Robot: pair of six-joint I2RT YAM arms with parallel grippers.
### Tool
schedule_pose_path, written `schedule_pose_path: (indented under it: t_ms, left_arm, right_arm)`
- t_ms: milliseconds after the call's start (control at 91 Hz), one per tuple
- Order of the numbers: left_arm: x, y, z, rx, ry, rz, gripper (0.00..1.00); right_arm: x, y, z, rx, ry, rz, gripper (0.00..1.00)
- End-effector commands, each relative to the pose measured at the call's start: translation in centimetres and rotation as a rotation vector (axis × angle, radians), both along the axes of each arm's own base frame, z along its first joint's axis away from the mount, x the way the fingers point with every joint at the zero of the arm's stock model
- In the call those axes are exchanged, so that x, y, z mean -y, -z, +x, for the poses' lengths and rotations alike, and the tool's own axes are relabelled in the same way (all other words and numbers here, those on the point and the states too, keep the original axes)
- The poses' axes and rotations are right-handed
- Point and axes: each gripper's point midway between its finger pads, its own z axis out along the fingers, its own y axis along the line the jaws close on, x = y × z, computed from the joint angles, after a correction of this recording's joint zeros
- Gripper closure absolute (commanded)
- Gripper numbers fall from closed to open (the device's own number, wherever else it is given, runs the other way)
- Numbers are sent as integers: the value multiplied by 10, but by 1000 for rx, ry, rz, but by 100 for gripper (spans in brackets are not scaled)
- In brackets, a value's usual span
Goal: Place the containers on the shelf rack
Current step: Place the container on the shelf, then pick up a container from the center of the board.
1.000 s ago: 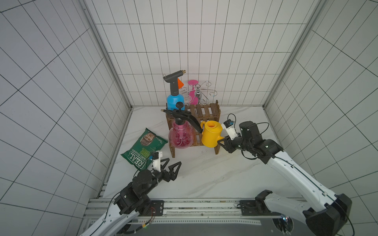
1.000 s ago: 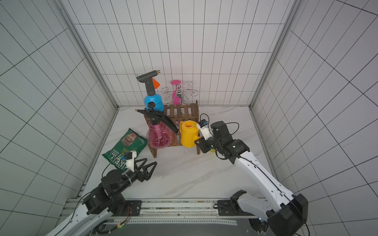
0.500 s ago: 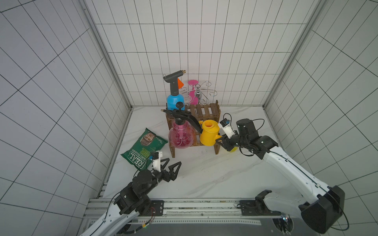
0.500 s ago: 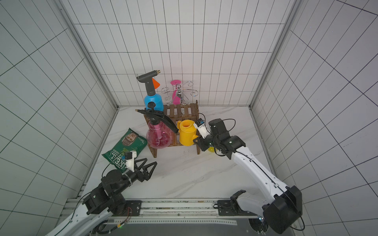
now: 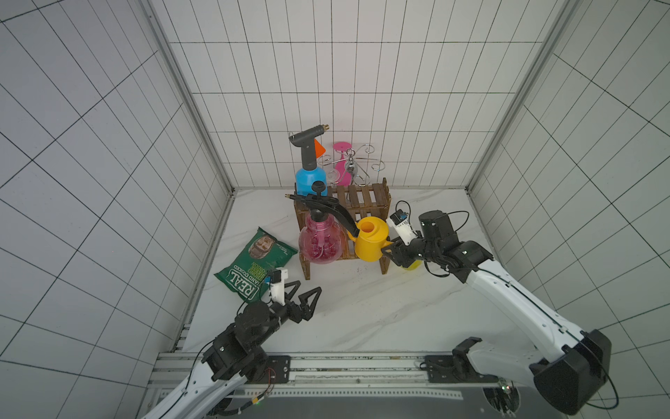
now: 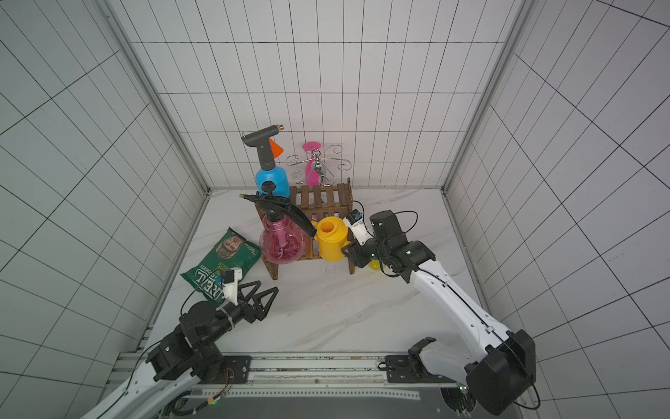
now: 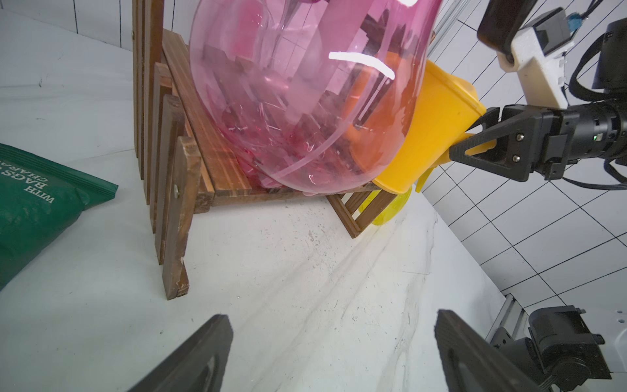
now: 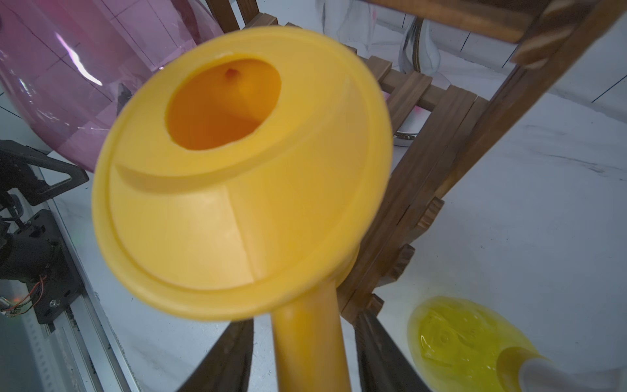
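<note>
Shelf rack [image 5: 366, 197] stands mid tabletop [image 5: 362, 312], toward the back edge. Upper tier, left end: tall sprayer [image 5: 311, 179]. Lower tier, left end: round sprayer [image 5: 321, 245]; right end: watering can [image 5: 370, 243], just beside it. Trigger bottle [image 5: 411, 266] on the tabletop just right of the rack's front right leg. Wire stand [image 5: 351, 165] behind the rack, at the back edge. Chip bag [image 5: 253, 266] lies flat left of the rack, near the left edge.
</note>
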Motion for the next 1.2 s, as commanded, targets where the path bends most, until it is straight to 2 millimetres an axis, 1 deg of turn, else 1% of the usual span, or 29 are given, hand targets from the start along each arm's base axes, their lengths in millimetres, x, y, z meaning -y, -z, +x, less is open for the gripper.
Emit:
schedule_pose_path:
  t_ms: [0,121,242,297,352,440,451,473,484,517,539,605,627,660,758,780,802,923,989,1066,1187]
  left_arm:
    - [1,-4,-1,18,7,-4,5]
    - [1,-3,-1,18,7,-3,5]
    - [1,-5,-1,20,8,-4,5]
    - [1,-4,-1,20,7,-4,5]
    - [1,-5,-1,20,8,-6,5]
    - [1,-4,-2,21,9,-6,5]
    - [1,-5,-2,21,9,-6,5]
    - [1,-4,-2,21,9,-6,5]
    - [1,-4,-2,20,9,-6,5]
    - [1,-5,-2,21,9,-6,5]
    - [1,-4,-2,21,9,-6,5]
    - [1,-4,-2,20,9,-7,5]
    - [1,-5,-2,20,10,-8,5]
    - [1,-5,-2,21,10,-8,5]
    - [1,-4,-2,19,11,-8,5]
    - [1,-4,-2,18,10,-8,5]
    - [1,-4,-2,19,10,-8,5]
    - [1,-4,-2,20,12,-10,5]
    - [1,-4,-2,19,13,-10,5]
    - [2,-4,-2,18,14,-11,5]
    - [1,-5,-2,20,14,-11,5]
  right_arm:
    - [2,-14,4,56,31,16,50]
    - [4,-19,-1,59,35,35,48]
    - [1,-30,-18,60,-13,106,26]
    - [2,-38,-27,71,-32,147,18]
    - [5,-46,-35,85,-37,181,15]
    - [13,-55,-48,114,-34,223,15]
    - [13,-55,-47,111,-29,225,15]
    - [18,-60,-52,134,-23,244,15]
    - [18,-58,-51,130,-16,245,15]
    - [23,-63,-53,151,7,273,15]
    - [27,-64,-53,160,30,285,15]
    - [47,-73,-54,221,132,336,15]
    - [55,-70,-52,230,177,343,15]
    - [67,-72,-50,254,244,364,15]
    - [105,-65,-44,277,451,408,17]
    - [112,-59,-42,271,491,406,17]
    - [119,-60,-42,270,530,428,18]
    - [146,-25,-28,169,722,435,19]
    - [153,-8,-18,88,798,442,20]
    - [155,11,-6,-8,850,413,20]
    - [155,22,11,-104,914,320,15]
